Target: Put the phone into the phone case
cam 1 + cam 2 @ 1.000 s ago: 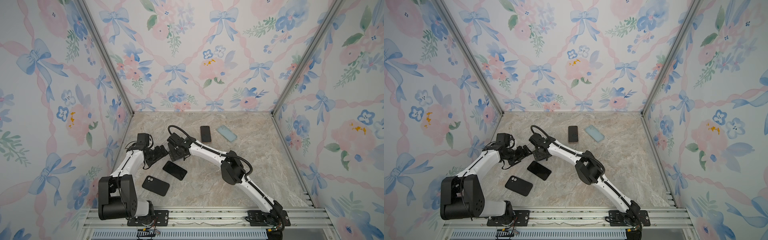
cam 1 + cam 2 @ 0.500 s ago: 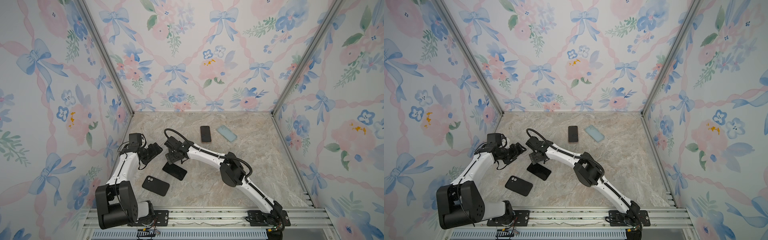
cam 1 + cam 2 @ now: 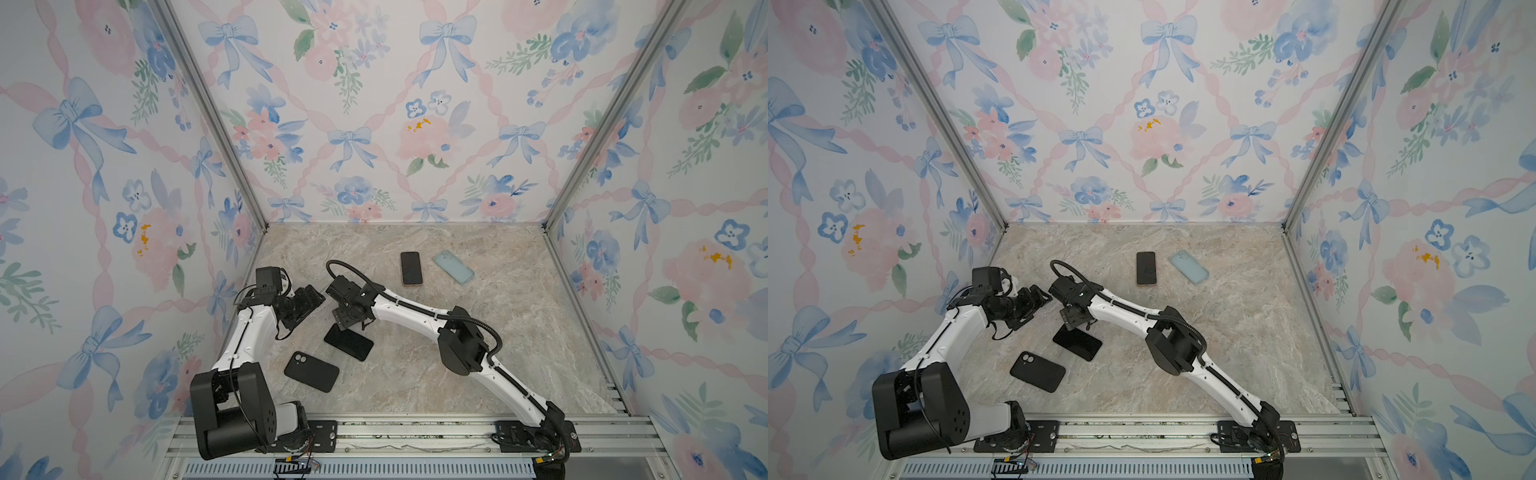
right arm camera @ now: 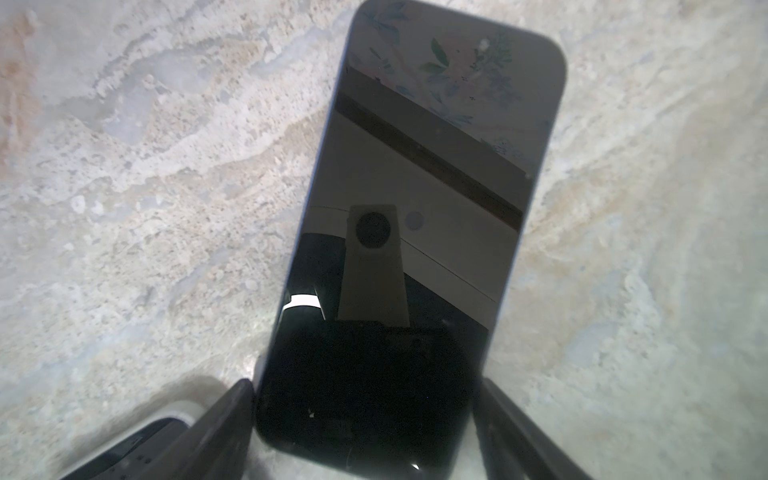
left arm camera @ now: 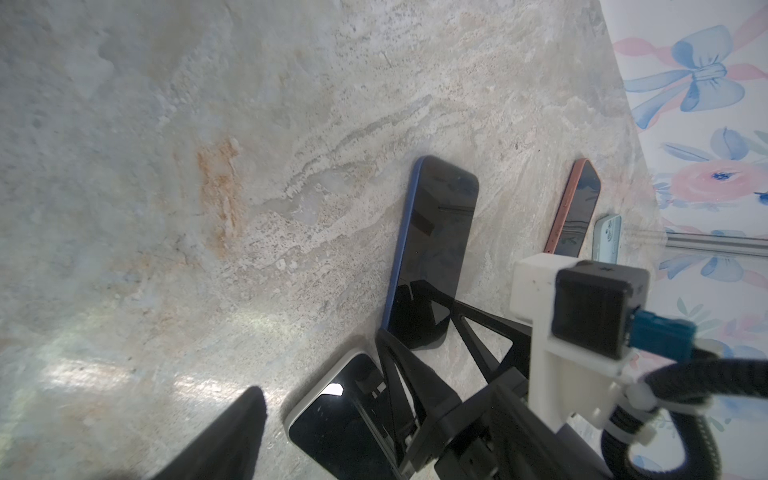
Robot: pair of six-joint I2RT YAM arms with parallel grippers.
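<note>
My right gripper (image 4: 365,388) stands spread, fingers (image 4: 224,424) flanking the near end of the phone (image 4: 415,187), which lies flat ahead.

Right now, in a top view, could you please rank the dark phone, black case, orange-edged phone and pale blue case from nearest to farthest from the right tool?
1. Dark phone: right under the right tool.
2. Black case: front left, beside that phone.
3. Orange-edged phone: towards the back wall.
4. Pale blue case: at the back, right of that phone.
</note>
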